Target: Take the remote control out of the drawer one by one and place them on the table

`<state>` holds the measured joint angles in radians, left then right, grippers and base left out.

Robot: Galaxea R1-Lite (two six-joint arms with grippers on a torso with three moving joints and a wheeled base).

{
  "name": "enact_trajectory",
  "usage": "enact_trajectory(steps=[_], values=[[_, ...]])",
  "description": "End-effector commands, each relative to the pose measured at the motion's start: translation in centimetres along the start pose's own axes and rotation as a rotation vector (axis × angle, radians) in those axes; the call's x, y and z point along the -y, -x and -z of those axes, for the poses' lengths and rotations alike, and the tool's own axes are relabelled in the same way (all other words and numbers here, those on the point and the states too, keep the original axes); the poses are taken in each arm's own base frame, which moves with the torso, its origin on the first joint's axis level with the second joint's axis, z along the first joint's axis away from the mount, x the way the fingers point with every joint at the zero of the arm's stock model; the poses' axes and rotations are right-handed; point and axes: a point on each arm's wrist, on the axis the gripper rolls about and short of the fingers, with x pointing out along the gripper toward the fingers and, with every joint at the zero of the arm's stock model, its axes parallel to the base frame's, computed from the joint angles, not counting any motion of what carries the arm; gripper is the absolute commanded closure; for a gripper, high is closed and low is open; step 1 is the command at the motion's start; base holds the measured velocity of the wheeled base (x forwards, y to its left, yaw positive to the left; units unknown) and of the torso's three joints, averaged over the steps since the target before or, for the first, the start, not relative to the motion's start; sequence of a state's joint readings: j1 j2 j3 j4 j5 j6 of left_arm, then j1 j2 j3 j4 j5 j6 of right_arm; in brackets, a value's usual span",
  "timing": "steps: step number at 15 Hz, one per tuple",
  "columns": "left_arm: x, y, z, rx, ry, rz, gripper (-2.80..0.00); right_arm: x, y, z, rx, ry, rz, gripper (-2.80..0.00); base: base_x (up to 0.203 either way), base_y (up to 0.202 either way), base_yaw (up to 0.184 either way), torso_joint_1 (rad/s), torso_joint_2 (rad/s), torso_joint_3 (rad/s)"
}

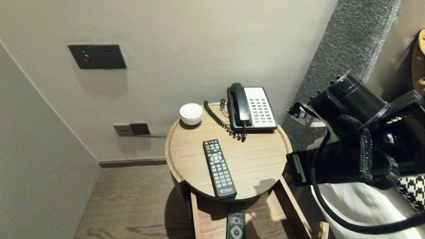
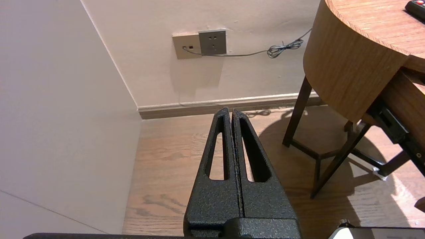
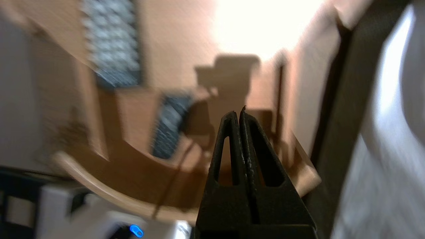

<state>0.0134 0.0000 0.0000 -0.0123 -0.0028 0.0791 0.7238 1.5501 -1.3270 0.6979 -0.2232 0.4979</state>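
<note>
Right pincer seen closed, empty, beside counter carrying TV remote; left pincer parked closed, empty, above floor.

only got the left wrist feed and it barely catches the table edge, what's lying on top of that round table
observer: a black remote lies lengthwise in the middle of the round table.
operator: drawer looks pulled out from here, anything in it
observer: a second remote lies in the open drawer, under the table's front edge.
operator: my left gripper is shut over the floor, where's the right one
observer: the right gripper is shut and empty, out to the right of the table.
</note>
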Motion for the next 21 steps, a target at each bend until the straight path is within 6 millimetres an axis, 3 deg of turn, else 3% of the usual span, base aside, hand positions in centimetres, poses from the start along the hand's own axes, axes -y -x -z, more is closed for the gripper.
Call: enact_trajectory(steps=[1, 4, 7, 8, 15, 21], values=[[0.0, 0.0, 0.0, 0.002, -0.001, -0.002, 0.00, 1.8, 0.5, 2.7, -0.029, -0.015, 0.024, 0.00, 0.000, 0.000, 0.000, 0.000, 0.00, 0.000], [0.0, 0.0, 0.0, 0.003, -0.001, -0.001, 0.00, 2.5, -1.8, 5.7, -0.051, -0.039, 0.018, 0.00, 0.000, 0.000, 0.000, 0.000, 0.00, 0.000], [0.0, 0.0, 0.0, 0.003, -0.001, -0.002, 0.00, 1.7, -4.0, 7.5, -0.029, -0.056, -0.069, 0.00, 0.000, 0.000, 0.000, 0.000, 0.00, 0.000], [0.0, 0.0, 0.0, 0.002, -0.001, 0.000, 0.00, 1.6, -4.6, 7.9, -0.026, -0.056, -0.082, -2.80, 0.000, 0.000, 0.000, 0.000, 0.00, 0.000], [0.0, 0.0, 0.0, 0.003, -0.001, -0.002, 0.00, -0.1, -10.6, 10.0, -0.066, -0.032, -0.158, -2.80, 0.000, 0.000, 0.000, 0.000, 0.00, 0.000], [0.0, 0.0, 0.0, 0.003, -0.001, -0.001, 0.00, -2.3, -13.4, 10.3, -0.044, 0.006, -0.167, -2.80, 0.000, 0.000, 0.000, 0.000, 0.00, 0.000]])
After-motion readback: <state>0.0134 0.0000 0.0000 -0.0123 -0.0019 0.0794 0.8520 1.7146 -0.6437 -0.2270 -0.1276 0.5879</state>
